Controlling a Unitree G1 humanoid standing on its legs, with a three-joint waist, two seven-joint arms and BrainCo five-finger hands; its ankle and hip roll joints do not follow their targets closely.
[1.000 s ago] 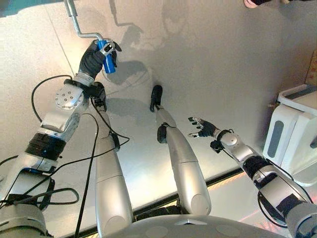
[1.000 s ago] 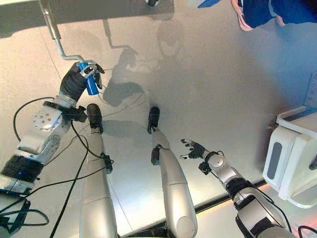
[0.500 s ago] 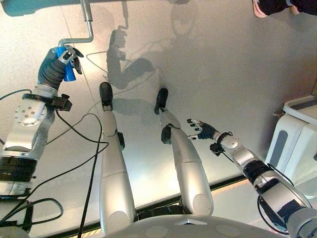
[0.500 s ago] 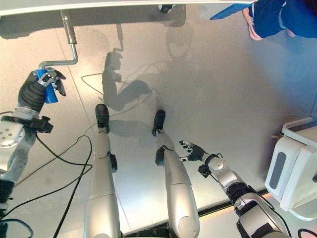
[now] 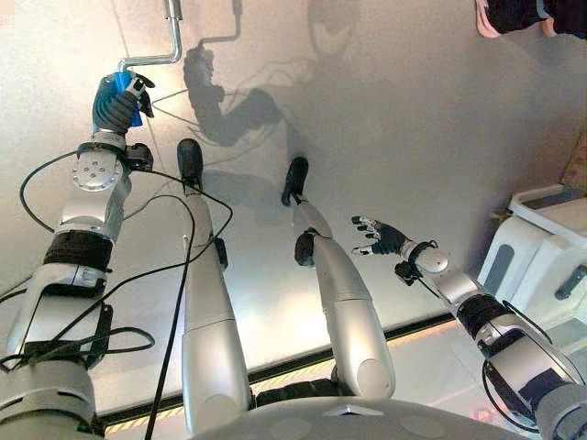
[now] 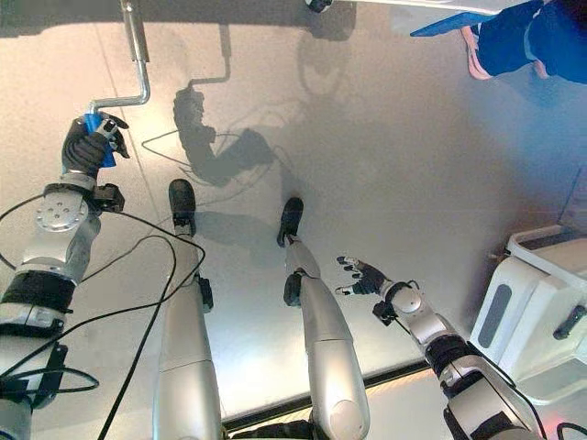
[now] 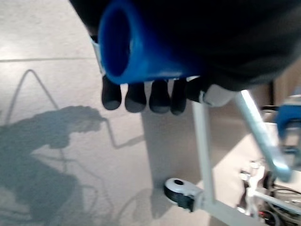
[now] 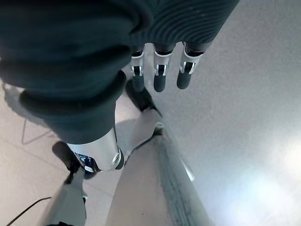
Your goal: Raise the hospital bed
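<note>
One left hand (image 5: 117, 101) round half-hidden blue crank handle (image 7: 136, 52); right hand (image 5: 381, 238) loosely spread.

Left arm (image 5: 81, 247) and right arm (image 5: 495, 335): silver-grey shells, black bands. Left hand (image 5: 117, 99), right hand (image 5: 378, 236): dark ribbed covers. Perforated silver disc (image 5: 94, 171) adjoins left hand.

There is one metal crank (image 5: 163, 48), up at about 11 o'clock, and it has one blue grip (image 5: 122, 93). There are two robot hands: the left hand (image 5: 117, 103) at 10 o'clock and the right hand (image 5: 381, 237) at 4 o'clock. One white machine (image 5: 541, 266) stands at 3 o'clock. One person's shoe (image 5: 489, 16) shows at 1 o'clock. One small wheel (image 7: 181, 190) sits under the bed frame (image 7: 203, 155).
</note>
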